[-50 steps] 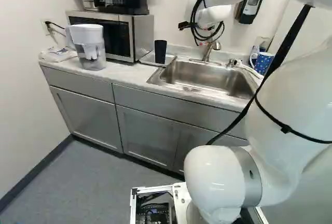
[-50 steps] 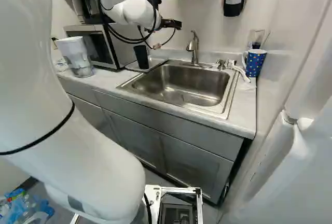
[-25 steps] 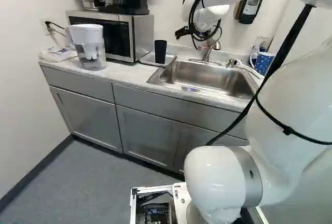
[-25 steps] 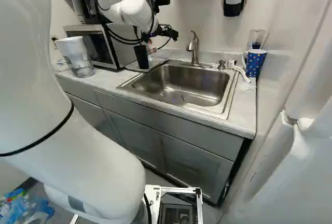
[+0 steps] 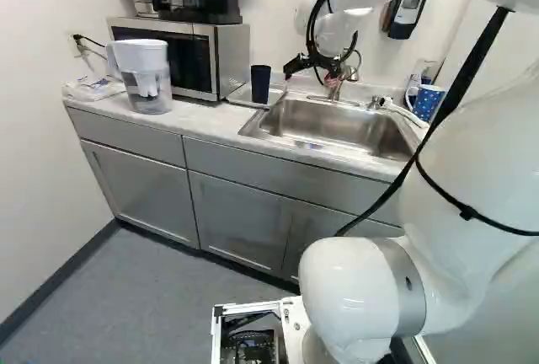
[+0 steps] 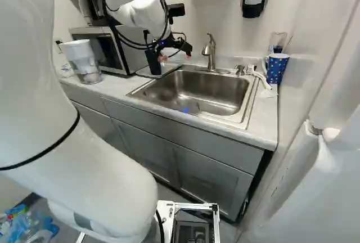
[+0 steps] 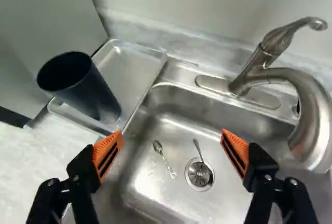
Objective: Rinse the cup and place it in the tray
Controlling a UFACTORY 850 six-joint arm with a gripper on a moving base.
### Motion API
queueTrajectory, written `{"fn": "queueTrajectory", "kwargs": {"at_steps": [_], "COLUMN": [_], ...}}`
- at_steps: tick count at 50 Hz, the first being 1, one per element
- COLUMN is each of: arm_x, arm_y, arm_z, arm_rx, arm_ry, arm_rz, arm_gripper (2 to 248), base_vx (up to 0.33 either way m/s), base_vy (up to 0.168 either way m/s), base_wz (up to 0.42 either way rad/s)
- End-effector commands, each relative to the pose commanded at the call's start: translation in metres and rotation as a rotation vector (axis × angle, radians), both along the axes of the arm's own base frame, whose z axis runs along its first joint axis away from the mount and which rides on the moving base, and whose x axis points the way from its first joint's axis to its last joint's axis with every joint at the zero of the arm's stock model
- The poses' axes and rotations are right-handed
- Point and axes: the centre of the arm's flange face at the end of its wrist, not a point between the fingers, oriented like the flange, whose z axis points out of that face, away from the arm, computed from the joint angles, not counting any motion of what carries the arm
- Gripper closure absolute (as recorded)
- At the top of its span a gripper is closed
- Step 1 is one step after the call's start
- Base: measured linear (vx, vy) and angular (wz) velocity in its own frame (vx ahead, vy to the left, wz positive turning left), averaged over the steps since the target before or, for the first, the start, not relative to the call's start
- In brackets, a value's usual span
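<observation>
Pale countertop [image 7: 41,154] borders a steel sink [image 7: 236,187], above which the gripper [image 7: 171,135] hovers, fingers spread wide and holding nothing. Left of the basin, the dark cup [image 7: 80,86] stands upright in the shallow tray [image 7: 132,71]. A clean pickup likely calls for swinging left, straddling the wall below the rim (a clipped edge could tip it), closing evenly, then lifting straight up before carrying it right, beneath the faucet [image 7: 311,115], for its rinse.
</observation>
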Motion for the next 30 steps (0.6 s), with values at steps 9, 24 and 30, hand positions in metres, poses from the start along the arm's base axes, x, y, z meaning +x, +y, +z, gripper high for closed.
{"fn": "queueTrajectory", "kwargs": {"at_steps": [9,24,30], "arm_x": [-0.016,-0.042,-0.051], "arm_y": [-0.003,-0.02,-0.027], "arm_z": [-0.006,-0.01,-0.011], "arm_rx": [0.011,0.022,0.023], "arm_ry": [0.087,0.144,0.142], "arm_rz": [-0.008,-0.05,-0.071], "arm_gripper": [3,3,3], "base_vx": [0.0,0.0,0.0], "base_vy": [0.0,0.0,0.0], "base_wz": [0.0,0.0,0.0]}}
